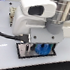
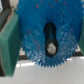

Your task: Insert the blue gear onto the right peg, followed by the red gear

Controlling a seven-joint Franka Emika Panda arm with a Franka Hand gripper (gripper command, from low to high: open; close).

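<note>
Bright-blue plastic toothed gear (image 2: 42, 37) grasped in my pincer (image 1: 39, 46), above black-rimmed white rectangular plate (image 1: 23, 53) on white tabletop (image 1: 4, 55); grey peg (image 2: 51, 47) seen through its hub hole.

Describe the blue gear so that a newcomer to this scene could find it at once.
Find the black-rimmed plate under the white arm. The blue gear sits above it between the fingers. It is the only bright-blue toothed disc, with a dark centre hole.

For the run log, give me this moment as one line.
gripper: shut on blue gear | gear over plate | peg seen through gear's hole | red gear: not in view
</note>
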